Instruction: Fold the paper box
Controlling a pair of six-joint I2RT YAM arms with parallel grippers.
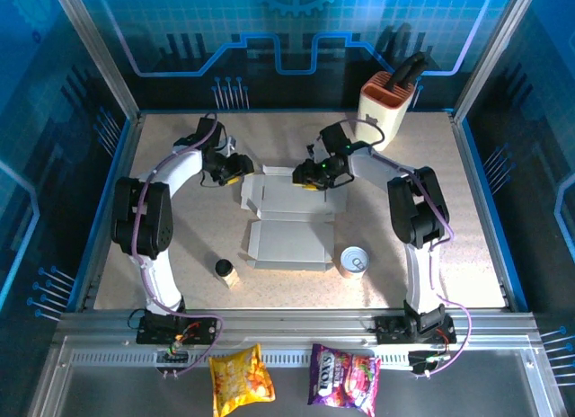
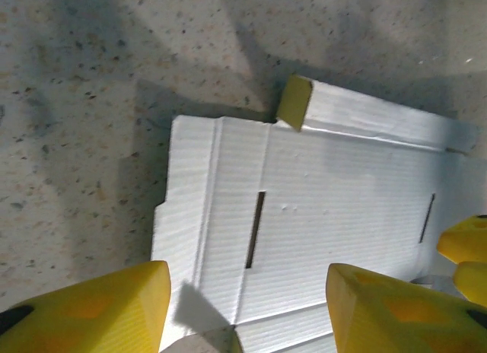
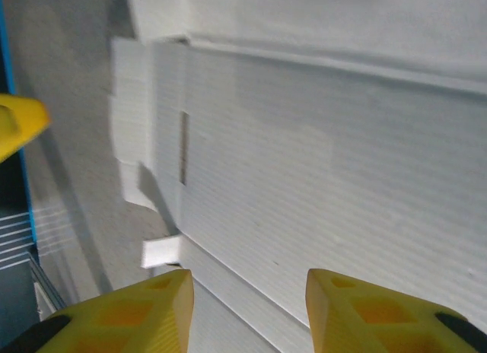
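Observation:
The paper box [image 1: 287, 221] lies unfolded and flat mid-table, grey-white inside up. My left gripper [image 1: 241, 170] hovers at its far left corner and my right gripper [image 1: 310, 176] over its far edge. In the left wrist view the open left gripper [image 2: 247, 311] hangs above the box [image 2: 327, 208], near a slot, nothing between its fingers [image 2: 99, 307]; one small flap [image 2: 293, 100] stands up, showing yellow. In the right wrist view the open right gripper [image 3: 247, 307] is above the box panel [image 3: 319, 163], apart from it.
A cream knife block [image 1: 388, 107] stands at the back right. A tin can [image 1: 355, 261] sits just right of the box's near edge, and a small dark-capped bottle [image 1: 225, 270] to its near left. Two snack bags [image 1: 241, 377] lie in front of the table rail.

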